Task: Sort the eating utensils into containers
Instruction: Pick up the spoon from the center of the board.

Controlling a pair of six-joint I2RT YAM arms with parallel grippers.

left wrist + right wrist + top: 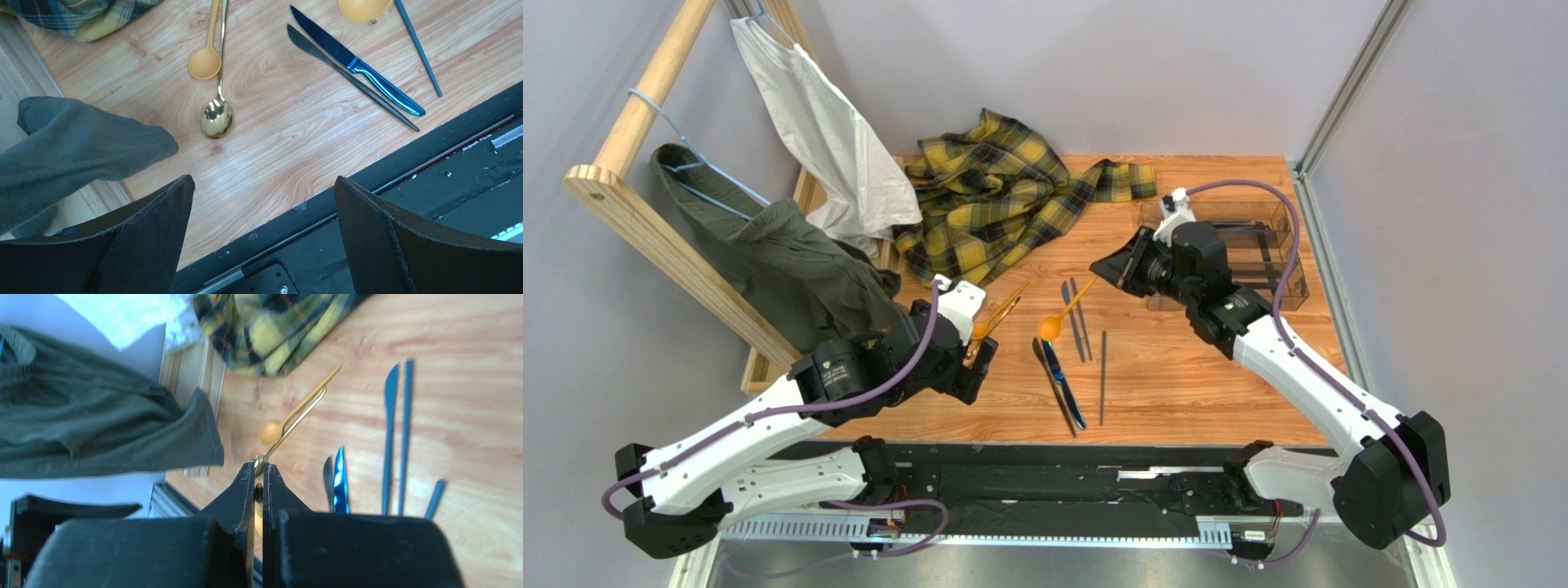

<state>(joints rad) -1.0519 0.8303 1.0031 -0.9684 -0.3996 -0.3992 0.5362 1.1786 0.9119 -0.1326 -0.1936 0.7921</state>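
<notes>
Bare wooden tabletop [1185,380] is seen along the near edge. The left gripper [263,184] is held apart; the right gripper [258,468] is pressed together.

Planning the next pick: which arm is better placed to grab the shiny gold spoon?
Left. The left fingers are open near the gold spoon; the right fingers are shut and farther away.

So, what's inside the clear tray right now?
The tray's uncovered right part shows only dark strips, nothing else I can make out. The right arm hides its left part.
</notes>
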